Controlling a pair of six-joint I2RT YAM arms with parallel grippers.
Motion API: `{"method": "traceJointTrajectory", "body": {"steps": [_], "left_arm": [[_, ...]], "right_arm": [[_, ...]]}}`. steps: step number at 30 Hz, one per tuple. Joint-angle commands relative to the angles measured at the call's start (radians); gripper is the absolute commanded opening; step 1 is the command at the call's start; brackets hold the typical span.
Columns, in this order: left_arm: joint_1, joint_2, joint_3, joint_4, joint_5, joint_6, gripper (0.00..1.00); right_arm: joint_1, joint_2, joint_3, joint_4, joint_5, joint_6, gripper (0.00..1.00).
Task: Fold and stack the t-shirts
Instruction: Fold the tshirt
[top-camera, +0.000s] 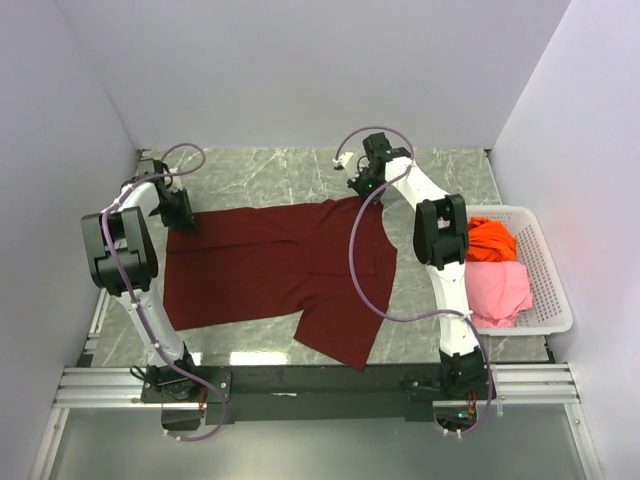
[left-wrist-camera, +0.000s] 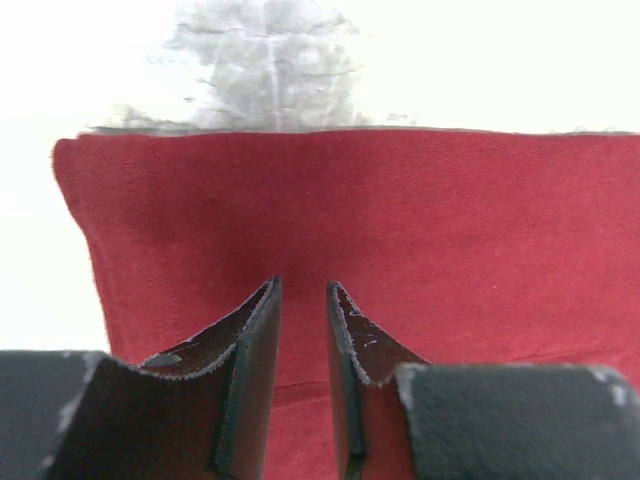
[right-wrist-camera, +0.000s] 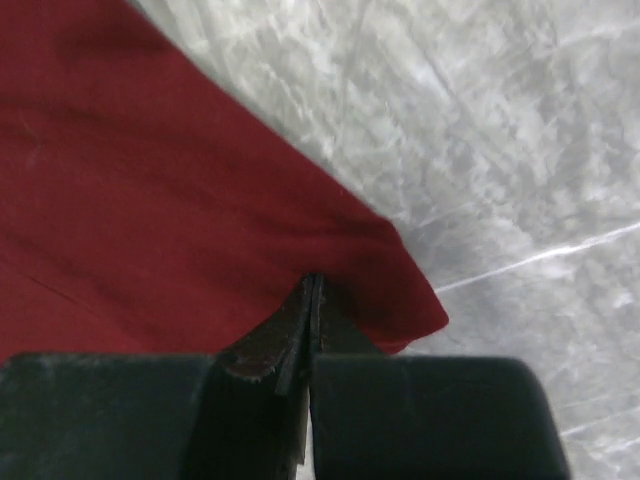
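Observation:
The large maroon t-shirt (top-camera: 270, 270) lies spread flat across the marble table. My left gripper (top-camera: 182, 218) sits low over its far left corner. In the left wrist view its jaws (left-wrist-camera: 303, 290) stand a narrow gap apart, with flat maroon cloth (left-wrist-camera: 400, 220) showing between and beyond them. My right gripper (top-camera: 365, 188) is at the shirt's far right corner. In the right wrist view its fingertips (right-wrist-camera: 313, 285) are pressed together at the edge of the maroon cloth (right-wrist-camera: 150, 200), which bunches around them. The orange t-shirt (top-camera: 490, 238) and the pink t-shirt (top-camera: 497, 285) lie crumpled in the basket.
The white perforated basket (top-camera: 555, 300) stands at the right edge of the table, beside the right arm. Grey walls close in the table on the left, back and right. Bare marble (right-wrist-camera: 520, 150) shows beyond the shirt's far edge.

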Motion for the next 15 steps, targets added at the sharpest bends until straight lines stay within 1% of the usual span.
{"method": "traceJointTrajectory", "body": {"steps": [1,6,8,10,12,15], "left_arm": [[0.007,0.013,0.056,-0.012,-0.046,-0.001,0.31],[0.007,0.071,0.106,-0.038,-0.078,0.023,0.30],[0.006,0.094,0.134,-0.049,-0.086,0.031,0.30],[0.007,0.129,0.158,-0.072,-0.084,0.039,0.29],[0.006,0.166,0.198,-0.098,-0.086,0.046,0.27],[0.006,0.189,0.221,-0.106,-0.092,0.054,0.27]], "right_arm": [[-0.011,0.000,0.027,-0.064,0.071,-0.048,0.00],[-0.011,0.031,0.084,-0.100,0.126,-0.047,0.00],[-0.008,0.041,0.072,-0.068,0.210,-0.060,0.00],[-0.015,0.052,0.084,-0.064,0.232,-0.059,0.00],[-0.009,0.078,0.089,-0.064,0.285,-0.073,0.00],[-0.009,0.098,0.087,-0.064,0.322,-0.091,0.00]]}}
